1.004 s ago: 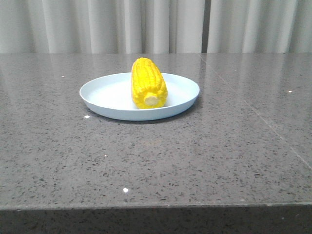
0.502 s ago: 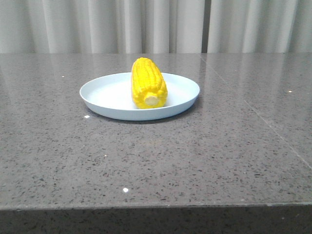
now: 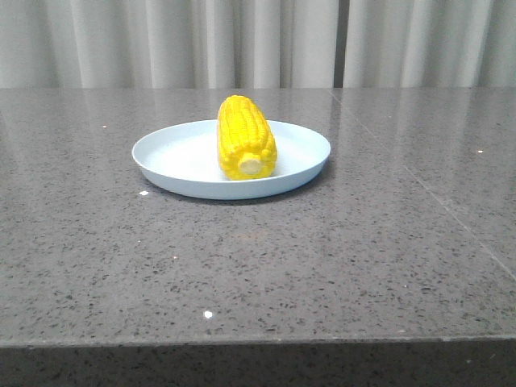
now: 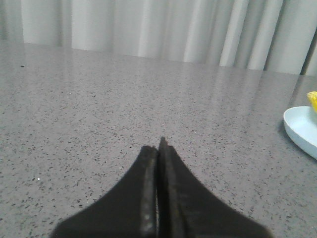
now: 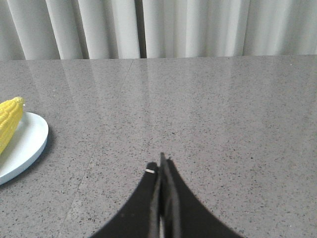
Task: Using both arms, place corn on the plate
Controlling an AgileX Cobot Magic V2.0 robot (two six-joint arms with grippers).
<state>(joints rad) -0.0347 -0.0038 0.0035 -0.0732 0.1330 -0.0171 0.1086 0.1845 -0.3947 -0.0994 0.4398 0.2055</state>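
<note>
1. Corn lies on its side inside the plate, roughly centred, cream stub end pointing toward the front camera. Fully within the rim, nothing overhanging.
2. Plate sits flat on the grey speckled tabletop, mid-table, in front of the curtain.
3. Left pincer: fingers pressed together, nothing between them, well above bare tabletop. The plate edge shows only at the margin of its wrist view, well apart from the tips.
4. Right pincer: also closed and empty, over bare tabletop. Plate and corn tip sit at the far margin of its view, well apart.
5. Neither arm shows in the front view, so both are clear of the plate area.
6. Judgement: placement is done. Corn is on the plate, released, resting stable with no contact from either pincer.
7. Left to do: nothing visible on the object side. At most, parking the arms; can't tell from these views whether they're already at rest pose.
</note>
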